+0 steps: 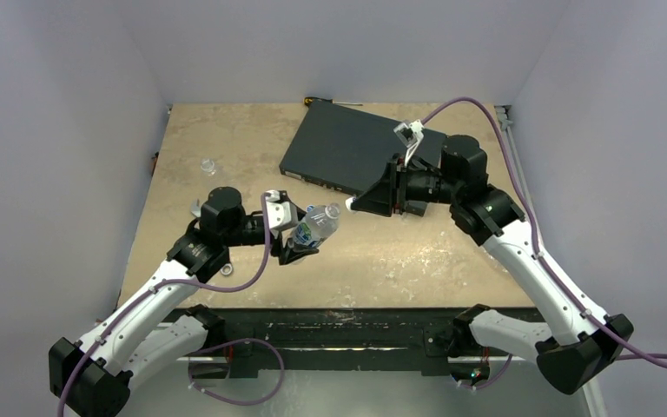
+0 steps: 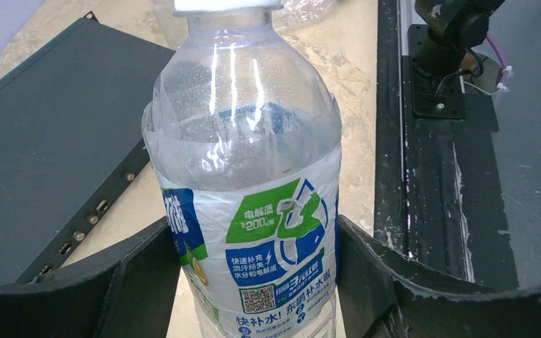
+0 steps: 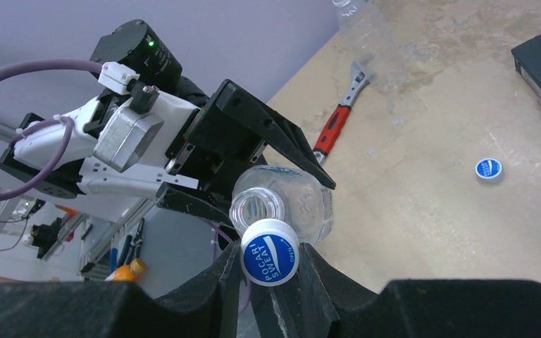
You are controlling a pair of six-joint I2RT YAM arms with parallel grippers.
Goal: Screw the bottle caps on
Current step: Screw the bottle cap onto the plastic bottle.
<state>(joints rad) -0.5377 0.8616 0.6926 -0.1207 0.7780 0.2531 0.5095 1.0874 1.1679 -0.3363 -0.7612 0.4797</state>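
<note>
**Current state**

1. The left gripper [image 2: 253, 278] is clamped on the labelled lower body of a clear plastic bottle [image 2: 243, 162]. One finger [image 2: 137, 282] presses on each side of it. In the top view the bottle is held off the table [image 1: 226, 130] and tilted, with its neck towards the right arm.
2. The bottle mouth is uncapped. No liquid shows inside. Fine droplets cling to the inner wall above the green, blue and white label.
3. The right gripper [image 3: 269, 256] is closed on a blue bottle cap [image 3: 270, 251] with a white rim, printed "POCARI SWEAT". The cap sits just beside the open mouth, and its edge overlaps the rim in the right wrist view. Whether cap and rim touch cannot be determined.
4. A second cap [image 3: 489, 168] lies flat on the table, well apart from the bottle.
5. A second clear bottle [image 1: 208, 165] rests near the table's far left. Its contents cannot be determined.
6. A red-handled wrench [image 3: 334, 127] lies on the table, and a flat black box [image 1: 347, 156] sits at the far side.
</note>
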